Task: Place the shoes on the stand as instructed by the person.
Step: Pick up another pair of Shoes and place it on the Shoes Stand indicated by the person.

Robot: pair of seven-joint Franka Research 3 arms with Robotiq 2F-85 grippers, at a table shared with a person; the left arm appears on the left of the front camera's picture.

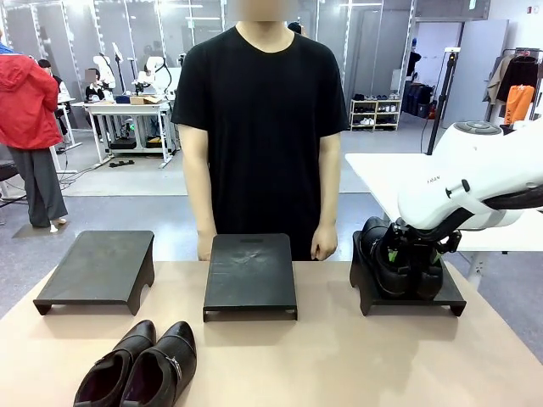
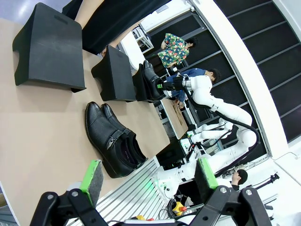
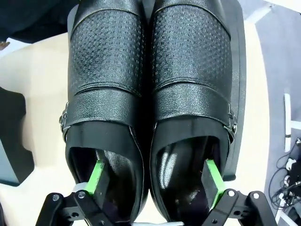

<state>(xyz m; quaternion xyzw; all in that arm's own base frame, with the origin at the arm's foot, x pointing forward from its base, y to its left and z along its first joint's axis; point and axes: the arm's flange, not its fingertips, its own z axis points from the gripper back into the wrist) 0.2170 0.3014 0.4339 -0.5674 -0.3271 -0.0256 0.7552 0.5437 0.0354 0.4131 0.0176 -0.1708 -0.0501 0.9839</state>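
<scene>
The right gripper [image 3: 154, 167] is spread wide, one green pad inside each of the glossy black buckled leather shoes [image 3: 108, 61] on the right-hand black stand [image 1: 451, 298] (nothing pinched). The left gripper [image 2: 148, 165] is released and nearly level, off to the side of the second glossy black pair [image 2: 115, 141] on the tan table [image 1: 339, 365].

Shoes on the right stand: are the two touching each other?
Touching. The right wrist view shows one shoe pressed against the other shoe along their inner sides, no gap between.
</scene>
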